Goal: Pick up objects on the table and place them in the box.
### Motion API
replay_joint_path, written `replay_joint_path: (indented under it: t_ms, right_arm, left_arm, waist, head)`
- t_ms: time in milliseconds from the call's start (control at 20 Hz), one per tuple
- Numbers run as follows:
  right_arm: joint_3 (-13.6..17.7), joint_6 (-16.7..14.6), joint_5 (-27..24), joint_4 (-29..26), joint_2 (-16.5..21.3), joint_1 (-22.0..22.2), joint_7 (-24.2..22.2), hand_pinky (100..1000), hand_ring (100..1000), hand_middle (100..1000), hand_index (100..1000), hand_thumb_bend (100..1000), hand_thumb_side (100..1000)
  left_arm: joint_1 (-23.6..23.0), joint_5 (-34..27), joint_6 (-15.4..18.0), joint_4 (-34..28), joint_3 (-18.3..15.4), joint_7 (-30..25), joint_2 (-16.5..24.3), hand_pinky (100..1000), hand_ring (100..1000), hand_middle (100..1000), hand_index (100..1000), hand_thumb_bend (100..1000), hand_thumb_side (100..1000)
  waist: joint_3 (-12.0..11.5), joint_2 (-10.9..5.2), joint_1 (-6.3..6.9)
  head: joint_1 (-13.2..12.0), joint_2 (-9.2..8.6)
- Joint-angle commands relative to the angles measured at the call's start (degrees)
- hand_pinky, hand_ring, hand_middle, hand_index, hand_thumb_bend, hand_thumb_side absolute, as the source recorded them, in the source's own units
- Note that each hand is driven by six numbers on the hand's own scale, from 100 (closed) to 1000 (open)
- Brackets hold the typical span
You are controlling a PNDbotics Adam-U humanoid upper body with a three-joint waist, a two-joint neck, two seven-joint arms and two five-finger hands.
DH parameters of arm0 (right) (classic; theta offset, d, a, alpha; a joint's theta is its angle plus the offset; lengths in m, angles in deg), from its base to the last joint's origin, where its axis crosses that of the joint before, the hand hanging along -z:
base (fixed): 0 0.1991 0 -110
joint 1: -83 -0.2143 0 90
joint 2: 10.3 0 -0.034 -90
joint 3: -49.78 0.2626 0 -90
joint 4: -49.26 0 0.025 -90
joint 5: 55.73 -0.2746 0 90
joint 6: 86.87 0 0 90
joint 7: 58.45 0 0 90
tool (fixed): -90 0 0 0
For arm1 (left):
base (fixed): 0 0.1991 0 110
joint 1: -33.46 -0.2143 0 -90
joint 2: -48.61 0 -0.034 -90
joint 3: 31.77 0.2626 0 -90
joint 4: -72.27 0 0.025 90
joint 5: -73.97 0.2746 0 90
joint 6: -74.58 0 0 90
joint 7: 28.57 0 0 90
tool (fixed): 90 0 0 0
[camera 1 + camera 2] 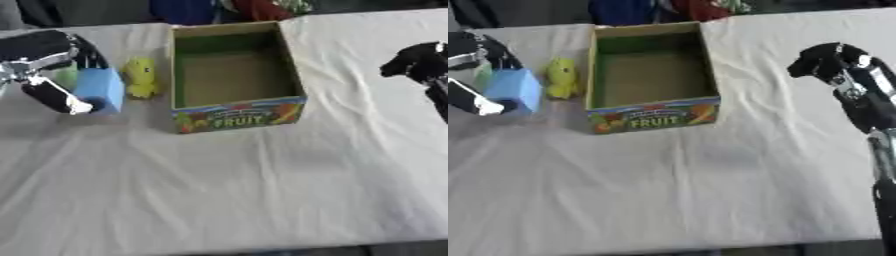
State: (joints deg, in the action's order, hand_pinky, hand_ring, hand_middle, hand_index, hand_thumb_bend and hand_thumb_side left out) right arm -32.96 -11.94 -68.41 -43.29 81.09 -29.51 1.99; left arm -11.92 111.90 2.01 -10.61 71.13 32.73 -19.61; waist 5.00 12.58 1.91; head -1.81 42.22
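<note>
An open cardboard box with "FRUIT" printed on its front stands at the middle back of the table, with nothing inside. Left of it sits a small yellow toy. Further left, my left hand is curled round a light blue block, thumb in front and fingers behind. A pale green thing shows behind the block. My right hand hangs above the table at the right, well clear of the box, fingers curled and holding nothing.
A white cloth covers the table, with wide bare room in front of the box. Dark, blue and red shapes lie along the far edge behind the box.
</note>
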Motion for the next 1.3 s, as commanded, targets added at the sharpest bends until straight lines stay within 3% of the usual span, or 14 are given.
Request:
replay_joint_path:
  t_ms: [50,600,1300]
  right_arm:
    - [-0.2,0.0,-0.1,-0.5,0.7,-0.3,-0.4,730,706,619,743,100,635]
    - [-2.2,0.0,-0.7,-0.3,-0.5,-0.6,-2.4,730,709,619,743,100,641]
    - [-3.8,0.1,-0.8,-0.2,-1.7,-1.2,-4.3,730,710,620,744,100,655]
  left_arm:
    - [3.2,-0.4,0.0,-1.7,0.2,-0.5,-0.9,709,579,520,760,359,256]
    - [11.6,7.5,3.4,6.4,3.4,0.1,-11.4,711,588,527,765,378,241]
    - [12.3,20.2,7.1,17.3,4.5,5.8,-21.2,712,598,542,779,409,287]
  waist:
    - [0.2,-1.29,-0.11]
    - [2.3,-1.74,-0.74]
    - [5.7,-1.1,-0.87]
  head:
    - [-0.2,0.06]
    - [-0.9,0.23]
    - [-1.8,-0.53]
